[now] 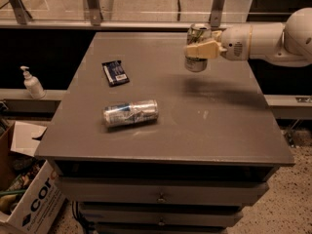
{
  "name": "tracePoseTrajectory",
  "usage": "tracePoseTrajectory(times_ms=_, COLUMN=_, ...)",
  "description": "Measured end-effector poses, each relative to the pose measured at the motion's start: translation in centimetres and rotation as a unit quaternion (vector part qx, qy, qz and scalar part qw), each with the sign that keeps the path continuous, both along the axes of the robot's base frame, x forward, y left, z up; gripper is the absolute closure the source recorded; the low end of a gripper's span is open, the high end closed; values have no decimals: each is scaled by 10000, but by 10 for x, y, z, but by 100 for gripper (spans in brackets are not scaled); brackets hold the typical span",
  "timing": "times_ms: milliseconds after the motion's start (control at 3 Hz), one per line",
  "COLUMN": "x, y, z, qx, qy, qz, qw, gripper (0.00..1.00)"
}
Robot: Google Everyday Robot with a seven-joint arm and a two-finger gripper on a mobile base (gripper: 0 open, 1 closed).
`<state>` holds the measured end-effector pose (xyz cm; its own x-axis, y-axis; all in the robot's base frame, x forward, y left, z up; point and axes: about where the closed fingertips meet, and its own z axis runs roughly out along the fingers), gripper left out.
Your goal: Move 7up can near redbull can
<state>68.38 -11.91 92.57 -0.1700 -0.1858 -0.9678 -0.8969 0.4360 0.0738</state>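
Two drink cans are in sight, one flat packet, one pump bottle and one cardboard box. The first can, a pale green and white 7up can [196, 64] with a silver top, is upright over the far right part of the grey flat-topped counter [219, 130]. It sits in the cream-coloured claw [197, 49] of the white robot arm [258, 40], which reaches in from the right. The claw is closed around the can's middle, with one cream finger [201, 49] lying across its near face. The can looks clear of the surface, and a soft shadow lies on the counter just below and to the right of it. The second can, a slim silver and blue metallic redbull can [130, 113], lies on its side near the left front of the counter, well apart from the 7up can. The flat dark blue packet [115, 72] lies on the counter farther back on the left, between the redbull can and the far edge. Off the counter to the left, a white plastic pump bottle [32, 82] stands on a low ledge. Below it, at the near left, an open brown-and-white cardboard box [34, 204] with black lettering holds some loose things that I cannot make out. Under the counter, two shut drawers [161, 194] are stacked, each with a small knob.
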Motion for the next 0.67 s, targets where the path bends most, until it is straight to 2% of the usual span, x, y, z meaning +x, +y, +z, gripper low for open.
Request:
tracePoseTrajectory(times_ms=333, x=-53, y=18, z=-8, qx=255, qy=231, qz=363, qw=9988, gripper=100)
tracePoseTrajectory(times_ms=667, x=-53, y=18, z=-8, qx=256, qy=227, qz=363, qw=9988, gripper=100)
